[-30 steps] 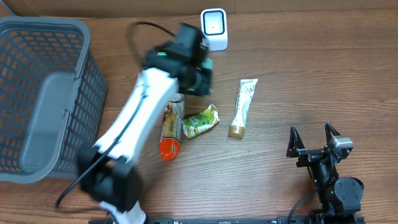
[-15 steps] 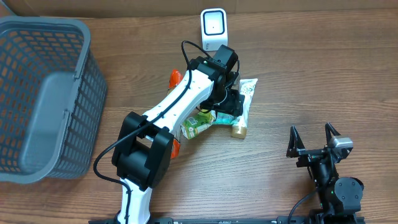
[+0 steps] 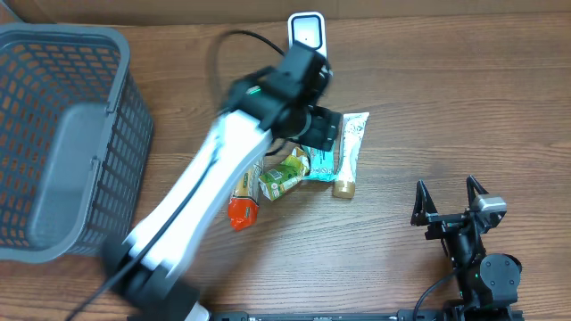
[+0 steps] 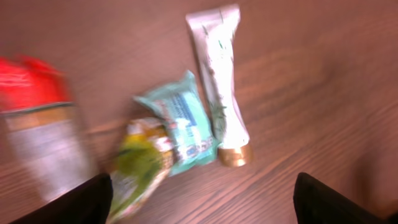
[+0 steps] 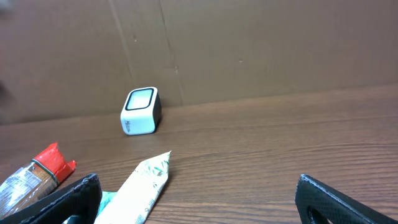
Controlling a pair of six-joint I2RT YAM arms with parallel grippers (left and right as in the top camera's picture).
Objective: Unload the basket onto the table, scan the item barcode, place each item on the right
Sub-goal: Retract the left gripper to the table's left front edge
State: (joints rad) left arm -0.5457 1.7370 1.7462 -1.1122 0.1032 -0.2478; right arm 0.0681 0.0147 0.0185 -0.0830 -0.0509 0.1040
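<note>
Hovering over the cluster of goods, the left gripper (image 3: 318,134) has its jaws spread wide and grips nothing. In the wrist view its fingers (image 4: 84,199) stand clear of every item. The arm is blurred from overhead.

Directly below, flat on the table (image 3: 446,98), lies a teal packet (image 4: 180,127), released and untouched. Its left edge meets a green-yellow pouch (image 4: 140,174). Its right edge lies against a white tube (image 4: 221,81), whose gold cap points to the near side. Left of the pouch is a red-ended plastic packet, blurred in the wrist view.

The scanner (image 3: 307,36), white, stands upright at the far edge, beyond the gripper and apart from the packet. A grey mesh basket (image 3: 125,107) sits at the left edge.

The right gripper (image 3: 451,203) sits at near right, well apart from the goods, jaws fully parted and empty.
</note>
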